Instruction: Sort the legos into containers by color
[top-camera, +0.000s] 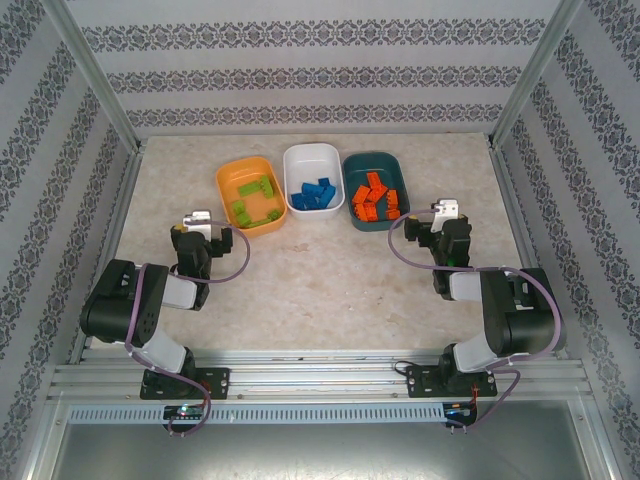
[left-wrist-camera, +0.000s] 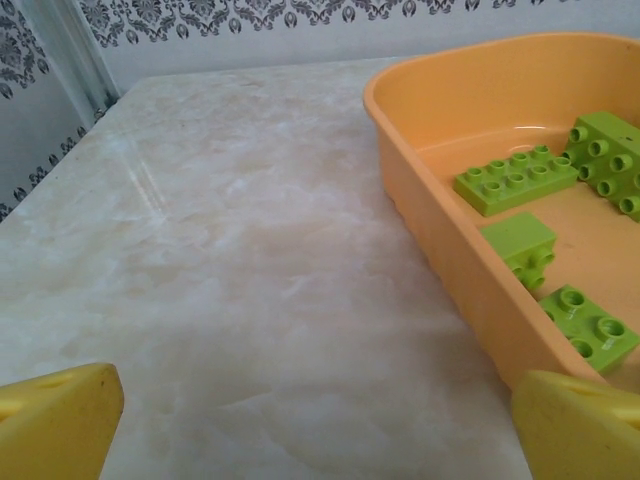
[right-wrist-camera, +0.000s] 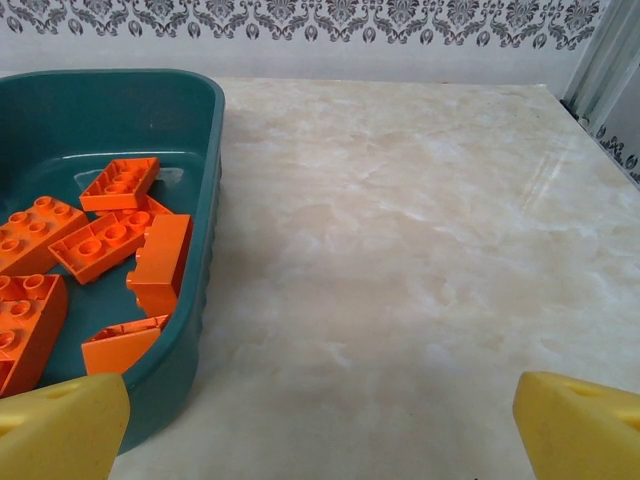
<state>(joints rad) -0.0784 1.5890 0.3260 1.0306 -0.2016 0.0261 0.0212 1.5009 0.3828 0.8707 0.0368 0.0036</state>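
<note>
Nearest, both arms sit folded low by their bases. The left tool (top-camera: 200, 221) is spread wide, its yellow fingers (left-wrist-camera: 55, 420) at the bottom corners of the left wrist view with nothing between them. The right tool (top-camera: 443, 212) is spread the same way, fingers (right-wrist-camera: 580, 425) apart and bare. Past them lies the pale marbled bench (top-camera: 330, 285). At its far side the containers stand in a close row: the orange tub (top-camera: 222, 185) holds the lime green legos (top-camera: 250, 203), the white tub (top-camera: 312, 150) the blue legos (top-camera: 313, 194), and the dark teal tub (top-camera: 372, 157) the orange-red legos (top-camera: 375, 199). Every brick I can see lies with its own colour, so I judge the sorting done and the step in hand to be parking the arms. To do it well, draw each tool straight back from the near tub walls: the orange rim is close to the left tool and the teal rim to the right, and a nudge could shift a tub
</note>
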